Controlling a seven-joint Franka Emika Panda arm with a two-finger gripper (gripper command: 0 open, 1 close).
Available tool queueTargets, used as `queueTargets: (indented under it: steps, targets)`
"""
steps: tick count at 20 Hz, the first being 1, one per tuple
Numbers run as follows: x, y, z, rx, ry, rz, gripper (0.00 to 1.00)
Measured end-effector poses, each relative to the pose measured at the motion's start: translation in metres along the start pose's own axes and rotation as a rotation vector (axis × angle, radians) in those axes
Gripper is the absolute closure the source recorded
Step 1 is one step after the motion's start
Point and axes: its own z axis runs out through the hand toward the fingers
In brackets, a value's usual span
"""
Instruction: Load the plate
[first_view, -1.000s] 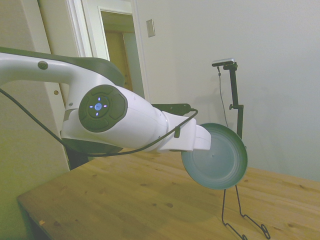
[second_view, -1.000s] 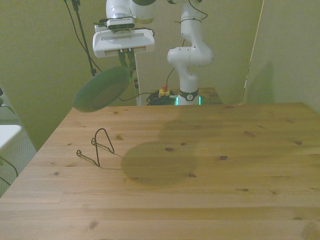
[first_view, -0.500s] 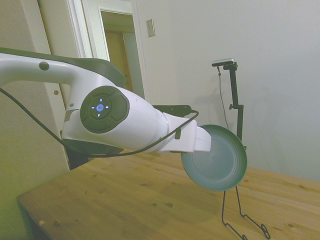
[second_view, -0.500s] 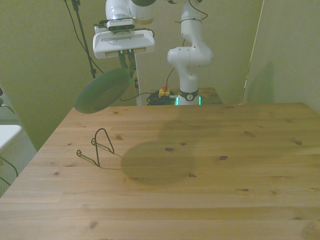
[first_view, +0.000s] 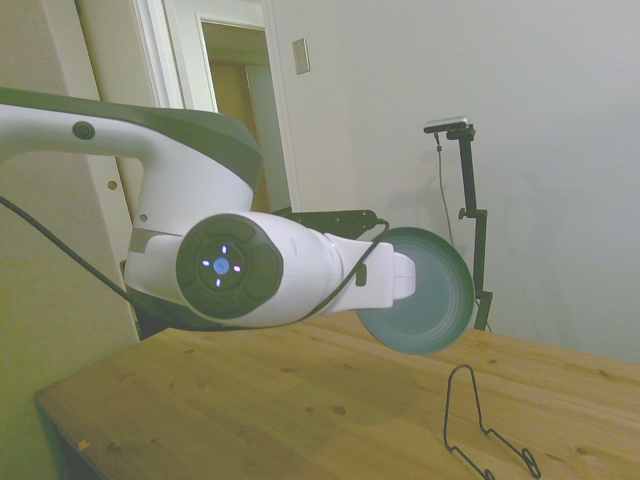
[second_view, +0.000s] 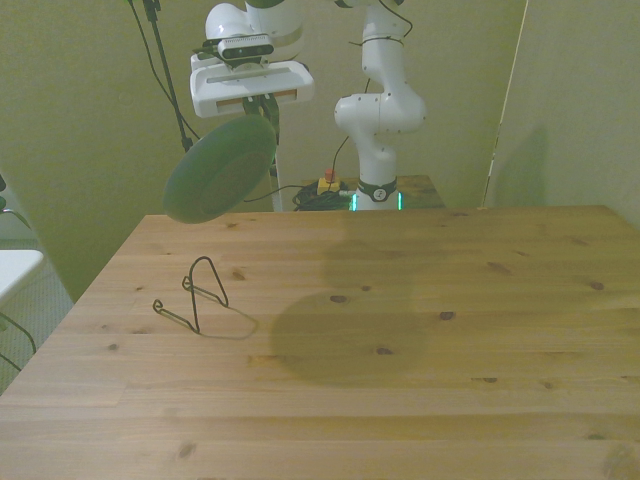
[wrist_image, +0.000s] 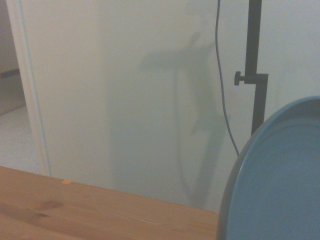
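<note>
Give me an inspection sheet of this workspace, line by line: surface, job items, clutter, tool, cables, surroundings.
Surface: wooden table, knots in the planks, shadow patches near the middle.
Job's things: plate in the air, tilted on edge, above the table's far corner at the front view's left; black wire rack standing on the table below it, nothing in it.
Clutter: nothing seen.
Grippers: tool carries the plate by its rim; its fingers are hidden in the side view.
Cables: black cable draped along the arm; more cables behind the table's far edge.
Surroundings: plain walls, open doorway in the side view.

Pale walls (first_view: 520, 80); open doorway (first_view: 240, 95)
</note>
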Motion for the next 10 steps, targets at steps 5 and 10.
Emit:
queueTargets:
  steps: [5, 10]
  targets:
    - [-0.012, 0.034, -0.013, 0.035, 0.007, -0.002, 1.00]
    - [-0.001, 0.071, -0.039, 0.082, 0.021, 0.036, 1.00]
